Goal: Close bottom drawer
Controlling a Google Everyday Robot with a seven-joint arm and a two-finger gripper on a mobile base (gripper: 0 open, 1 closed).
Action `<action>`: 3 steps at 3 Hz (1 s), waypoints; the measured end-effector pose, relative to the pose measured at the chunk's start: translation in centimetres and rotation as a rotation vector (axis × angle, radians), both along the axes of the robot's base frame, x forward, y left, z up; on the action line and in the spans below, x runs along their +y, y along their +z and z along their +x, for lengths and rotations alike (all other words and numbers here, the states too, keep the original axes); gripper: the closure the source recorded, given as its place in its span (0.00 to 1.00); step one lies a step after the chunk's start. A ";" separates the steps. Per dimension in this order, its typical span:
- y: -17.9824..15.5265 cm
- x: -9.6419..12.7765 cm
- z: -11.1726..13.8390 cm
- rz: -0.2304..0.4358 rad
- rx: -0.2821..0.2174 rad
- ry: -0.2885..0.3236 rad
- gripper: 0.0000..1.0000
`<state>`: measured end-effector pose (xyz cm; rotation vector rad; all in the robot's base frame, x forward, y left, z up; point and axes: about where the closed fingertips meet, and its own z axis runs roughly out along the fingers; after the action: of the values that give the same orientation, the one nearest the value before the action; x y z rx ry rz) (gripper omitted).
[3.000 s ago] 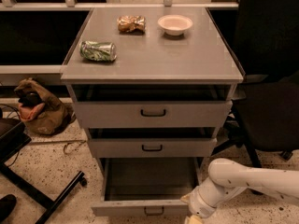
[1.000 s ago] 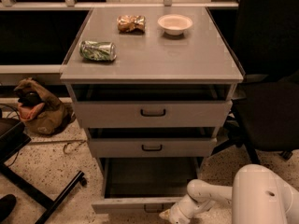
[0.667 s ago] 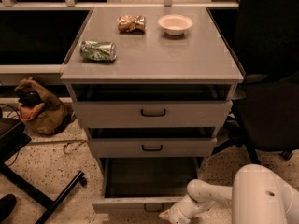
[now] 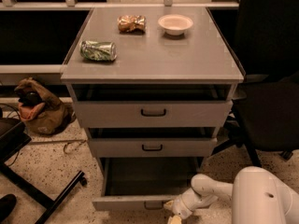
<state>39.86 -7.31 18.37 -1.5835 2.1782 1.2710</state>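
Camera view: bottom drawer [image 4: 122, 202] stands pulled out, low centre of frame.
Gripper [image 4: 174, 212] is down at its front panel, just right of the handle [image 4: 153, 204]; spread wide open.

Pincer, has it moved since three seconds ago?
Yes. The pincer has shifted left along the front of the bottom drawer, from its right end toward the middle.

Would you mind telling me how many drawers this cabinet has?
3: the top drawer under the cabinet top, the middle drawer below it, and the bottom drawer pulled out furthest near the floor, with the end effector at its front panel.
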 end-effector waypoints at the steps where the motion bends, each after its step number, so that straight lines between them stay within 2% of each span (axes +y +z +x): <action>1: -0.4 -0.5 1.8 -0.007 -0.034 -0.024 0.00; 3: -0.6 -0.3 4.2 0.005 -0.126 -0.046 0.00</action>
<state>44.09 -7.58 17.74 -1.5578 2.1201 1.1313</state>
